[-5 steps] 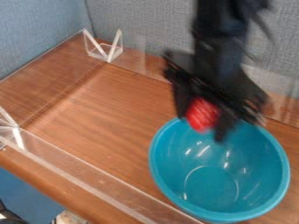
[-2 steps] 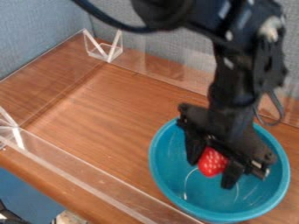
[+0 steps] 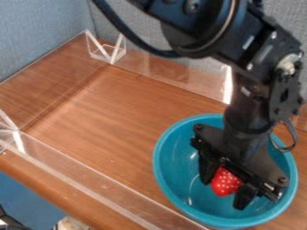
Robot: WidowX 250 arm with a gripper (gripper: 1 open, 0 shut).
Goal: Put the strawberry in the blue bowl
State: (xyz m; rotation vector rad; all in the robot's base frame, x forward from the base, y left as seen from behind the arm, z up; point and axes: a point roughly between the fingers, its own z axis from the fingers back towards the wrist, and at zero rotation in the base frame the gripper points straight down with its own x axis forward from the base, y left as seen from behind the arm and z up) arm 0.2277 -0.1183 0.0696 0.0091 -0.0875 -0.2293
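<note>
Gripping the strawberry (image 3: 224, 183) between closed fingers, the gripper (image 3: 228, 186) (pointing down) hangs inside the blue bowl (image 3: 178, 154) — low.

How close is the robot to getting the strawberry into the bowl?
Almost there. Done: the strawberry is picked up and already down inside the blue bowl. In hand: the gripper is shut on it, low over the bowl's bottom. Left: open the fingers so the strawberry drops, then lift away.
</note>
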